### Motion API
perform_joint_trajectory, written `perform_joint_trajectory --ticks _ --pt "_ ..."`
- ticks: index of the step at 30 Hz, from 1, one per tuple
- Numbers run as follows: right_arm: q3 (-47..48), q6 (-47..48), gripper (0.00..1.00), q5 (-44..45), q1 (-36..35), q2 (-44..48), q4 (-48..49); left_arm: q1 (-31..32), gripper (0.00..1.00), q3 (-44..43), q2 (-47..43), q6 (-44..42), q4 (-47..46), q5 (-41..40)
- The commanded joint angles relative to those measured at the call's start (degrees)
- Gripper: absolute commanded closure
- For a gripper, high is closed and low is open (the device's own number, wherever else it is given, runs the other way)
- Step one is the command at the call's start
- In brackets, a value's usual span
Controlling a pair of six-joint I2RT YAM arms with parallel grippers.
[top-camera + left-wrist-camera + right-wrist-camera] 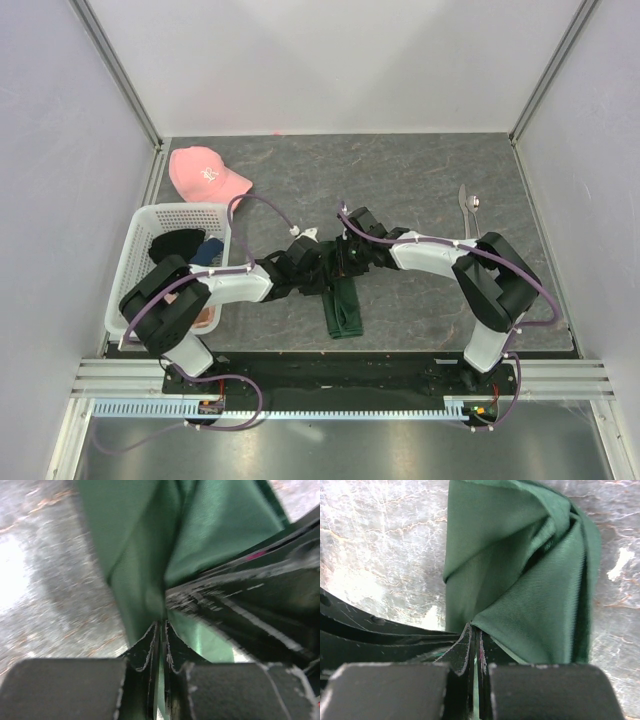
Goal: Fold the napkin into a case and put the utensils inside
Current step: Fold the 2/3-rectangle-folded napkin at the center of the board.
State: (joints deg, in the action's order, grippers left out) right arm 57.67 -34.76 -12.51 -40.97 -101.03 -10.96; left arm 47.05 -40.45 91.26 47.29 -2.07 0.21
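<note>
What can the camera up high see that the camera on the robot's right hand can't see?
Only the high camera shows the pink cap, the white basket, the spoon lying far off to the right, and both whole arms. Only the right wrist camera shows, up close, the right gripper shut tight on the napkin, with folds fanning out from the pinch. Both show the green napkin and the grey table under it.

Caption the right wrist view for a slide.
Right gripper shut on a bunched fold of the dark green napkin, grey mottled table behind.
</note>
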Motion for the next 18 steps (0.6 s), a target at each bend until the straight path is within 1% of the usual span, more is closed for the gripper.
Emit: perform_joint_trajectory --ticks 1,7,9,10,12,13,15,16,18 --pt "2.18 -2.06 1.00 1.26 -0.60 1.55 -0.20 1.03 0.90 0.45 1.28 0.79 -2.33 -0.38" --pt "1.22 -3.47 1.00 0.82 -0.60 -2.67 4.19 1.12 0.91 1.42 -0.20 0.35 -1.98 -1.08" --pt "1.04 -3.47 1.00 1.00 -0.60 -3.81 4.55 1.12 0.90 1.86 -2.66 0.09 -0.58 -1.78" --pt "1.04 -3.38 1.00 1.17 -0.60 -3.99 4.55 1.12 0.86 2.65 -3.89 0.17 -0.22 -1.88" --pt "0.78 -3.64 1.00 1.18 -0.60 -4.35 4.81 1.03 0.75 3.62 -8.19 0.44 -0.13 -1.53" --pt "0.52 -3.91 1.00 1.00 -0.51 -4.35 4.90 0.94 0.66 4.23 -9.08 0.61 0.04 -1.18" --pt "-0.19 -5.31 1.00 0.39 -0.51 -4.09 5.95 0.94 0.61 4.41 -10.66 0.96 0.04 -0.39" --pt "-0.62 -5.75 1.00 0.04 -0.43 -3.91 6.21 0.85 0.59 4.41 -10.58 1.14 -0.22 1.27" --pt "-0.89 -7.07 1.00 -0.41 -0.51 -3.56 6.92 0.85 0.57 4.41 -9.62 1.49 -1.36 2.77"
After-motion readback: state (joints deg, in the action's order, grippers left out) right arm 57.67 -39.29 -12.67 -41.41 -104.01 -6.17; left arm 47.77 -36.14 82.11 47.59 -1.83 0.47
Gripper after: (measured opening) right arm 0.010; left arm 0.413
